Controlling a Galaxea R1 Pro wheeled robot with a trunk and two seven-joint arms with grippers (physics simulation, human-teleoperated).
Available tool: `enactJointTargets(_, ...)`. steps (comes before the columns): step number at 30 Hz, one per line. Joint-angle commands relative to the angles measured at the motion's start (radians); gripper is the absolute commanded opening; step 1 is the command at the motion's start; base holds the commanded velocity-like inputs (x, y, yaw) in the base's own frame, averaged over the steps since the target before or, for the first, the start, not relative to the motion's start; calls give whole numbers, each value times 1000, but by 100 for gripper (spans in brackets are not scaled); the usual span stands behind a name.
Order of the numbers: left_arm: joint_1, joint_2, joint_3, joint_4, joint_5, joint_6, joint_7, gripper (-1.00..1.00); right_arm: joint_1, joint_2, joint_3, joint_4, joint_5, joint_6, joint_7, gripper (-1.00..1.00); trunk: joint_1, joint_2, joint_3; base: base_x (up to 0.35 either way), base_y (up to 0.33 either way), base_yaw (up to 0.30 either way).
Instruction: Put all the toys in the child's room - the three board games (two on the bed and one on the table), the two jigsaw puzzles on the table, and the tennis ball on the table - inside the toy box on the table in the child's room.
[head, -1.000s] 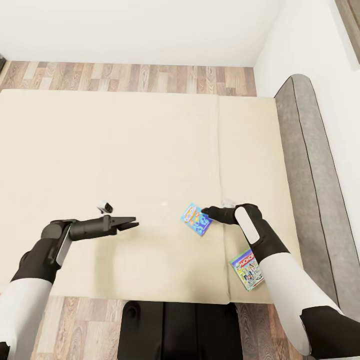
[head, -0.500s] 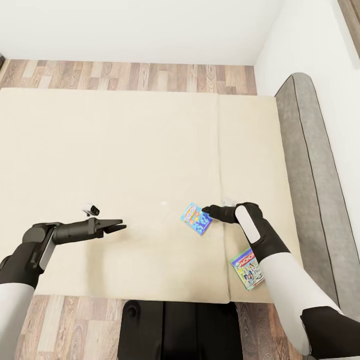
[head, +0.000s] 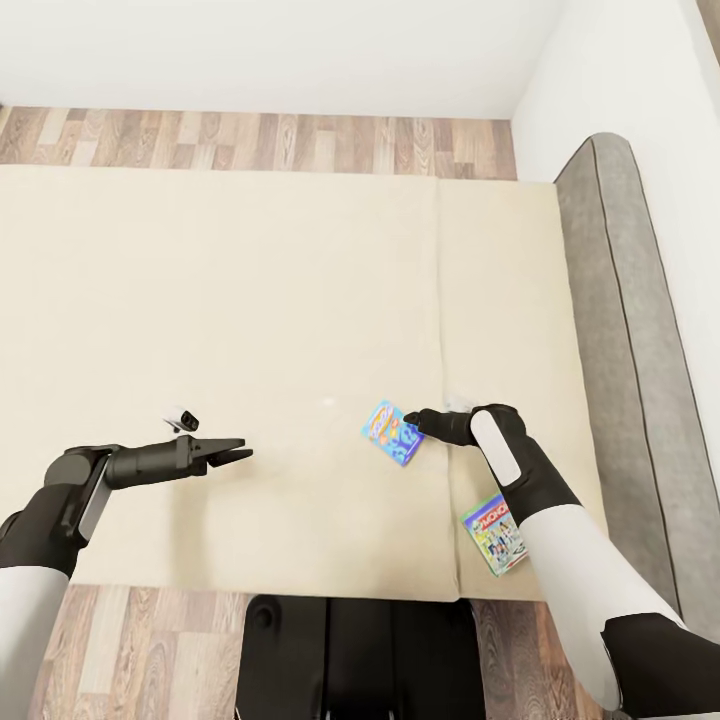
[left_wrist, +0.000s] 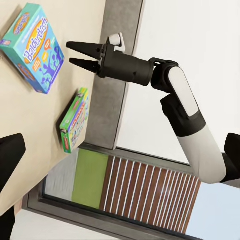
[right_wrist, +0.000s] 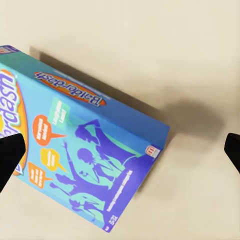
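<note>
Your right gripper (head: 410, 421), jaws spread and empty, reaches just beside the blue board game (head: 393, 435), low and right of centre on the bed (head: 250, 300). Judge it light, stiff and slick: pinch across a short edge. Left gripper (head: 238, 454) hangs open at lower left.

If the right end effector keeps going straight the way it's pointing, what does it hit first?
Probably the blue Balderdash box: the right end effector points at it, open fingers either side in the wrist view. Height above the bed is unclear.
</note>
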Motion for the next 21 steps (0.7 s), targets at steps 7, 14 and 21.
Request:
enactJointTargets(7, 0, 0, 0, 0, 0, 11, -4, 100, 0, 0, 1, -1, -11, 3, -10, 100, 1, -2, -12, 0, 0, 0)
enactJointTargets(14, 0, -1, 0, 0, -1, 11, -4, 100, 0, 0, 1, -1, -12, 1, -10, 100, 1, -2, -22, 0, 0, 0)
enactJointTargets(21, 0, -1, 0, 0, -2, 11, -4, 100, 0, 1, 1, -2, -14, -1, -11, 100, 1, -2, -24, 0, 0, 0)
